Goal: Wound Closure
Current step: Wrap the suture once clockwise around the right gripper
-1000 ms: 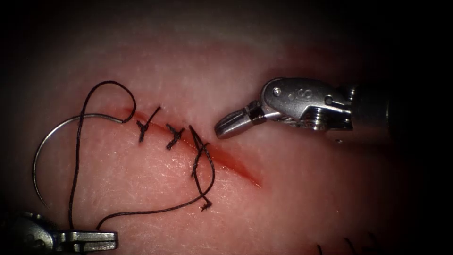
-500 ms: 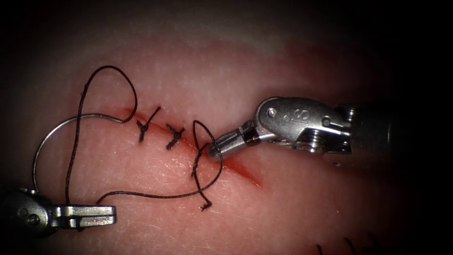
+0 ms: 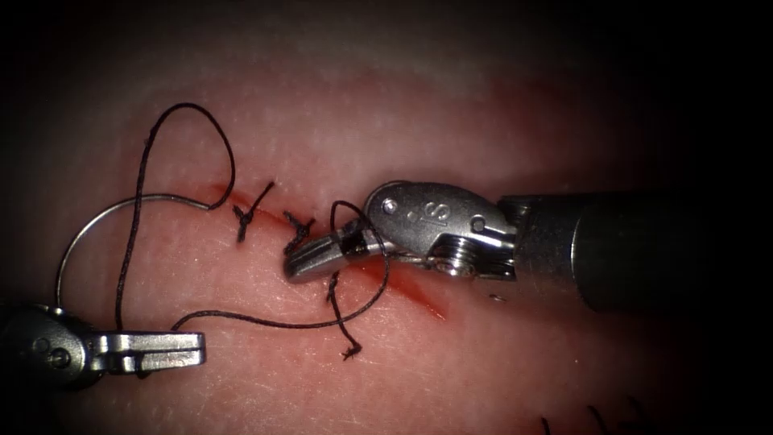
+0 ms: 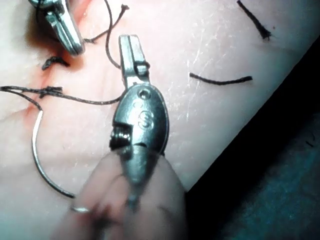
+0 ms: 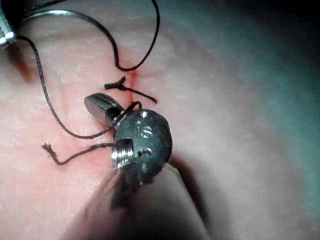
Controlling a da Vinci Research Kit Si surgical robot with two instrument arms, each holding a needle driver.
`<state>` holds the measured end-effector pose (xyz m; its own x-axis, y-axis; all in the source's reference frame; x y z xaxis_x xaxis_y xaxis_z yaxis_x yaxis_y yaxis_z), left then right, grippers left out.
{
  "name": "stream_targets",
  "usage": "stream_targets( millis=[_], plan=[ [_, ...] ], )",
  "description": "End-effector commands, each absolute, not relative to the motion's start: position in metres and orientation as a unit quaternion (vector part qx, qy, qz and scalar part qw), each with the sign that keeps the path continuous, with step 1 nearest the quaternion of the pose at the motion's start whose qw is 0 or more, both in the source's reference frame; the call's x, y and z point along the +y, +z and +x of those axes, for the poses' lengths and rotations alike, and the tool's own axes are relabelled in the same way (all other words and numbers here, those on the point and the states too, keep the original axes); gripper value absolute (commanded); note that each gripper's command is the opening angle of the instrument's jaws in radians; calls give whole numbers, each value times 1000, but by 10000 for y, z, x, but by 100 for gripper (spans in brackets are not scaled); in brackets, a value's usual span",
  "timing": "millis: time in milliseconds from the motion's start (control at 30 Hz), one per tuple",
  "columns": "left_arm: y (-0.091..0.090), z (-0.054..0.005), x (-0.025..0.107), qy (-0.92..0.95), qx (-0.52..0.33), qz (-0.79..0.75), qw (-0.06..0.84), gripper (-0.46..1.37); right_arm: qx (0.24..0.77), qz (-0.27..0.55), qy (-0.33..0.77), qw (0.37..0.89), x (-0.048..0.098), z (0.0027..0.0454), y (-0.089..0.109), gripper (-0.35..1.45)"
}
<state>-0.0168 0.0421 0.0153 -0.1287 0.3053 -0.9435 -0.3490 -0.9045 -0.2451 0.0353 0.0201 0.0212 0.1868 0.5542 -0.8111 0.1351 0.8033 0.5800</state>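
The left pincer [image 3: 173,351] lies low on the tissue [image 3: 499,105], left of the cut [image 3: 403,283], with its jaws pressed together on the thread [image 3: 266,323]; the strand leaves the jaw tips and runs rightward toward the wound. In the left wrist view the same pincer [image 4: 131,50] reads as closed, with the thread [image 4: 90,99] passing beside its jaws.

The right pincer [image 3: 302,262] reaches in from the right and rests across the cut at the third stitch. Its jaws look closed or nearly so, and a loop of thread drapes round their base, well back from the tips. Whether they actually grip the strand I cannot tell. In the right wrist view this pincer [image 5: 100,107] has the thread [image 5: 75,134] wrapped round the neck of its jaws.

The needle [image 3: 68,250] lies free on the tissue, left of the cut and held by neither tool. Its curve arcs from near the left pincer up and over to the left end of the cut, where the thread joins it and rises in a tall loop. It rests on the surface, not in the tissue.

Two tied stitches [image 3: 250,213] cross the cut's left part, and red fluid [image 3: 419,296] lines its open right part. A frayed thread end [image 3: 351,352] lies below the cut.
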Motion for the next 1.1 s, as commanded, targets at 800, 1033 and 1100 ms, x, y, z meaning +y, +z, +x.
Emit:
stream_targets(
  millis=[800, 1033, 1100],
  plan=[
    [196, -192, 454, 758, -1, -618, 206, -35, 690, 298, 208, 626, 233, 348, 211, -35],
    [219, -192, 468, 761, -7, -615, 205, -35, 694, 314, 203, 615, 240, 343, 212, -35],
    [228, -194, 473, 763, -10, -613, 206, -35, 698, 317, 200, 610, 241, 342, 211, -35]
  ],
)
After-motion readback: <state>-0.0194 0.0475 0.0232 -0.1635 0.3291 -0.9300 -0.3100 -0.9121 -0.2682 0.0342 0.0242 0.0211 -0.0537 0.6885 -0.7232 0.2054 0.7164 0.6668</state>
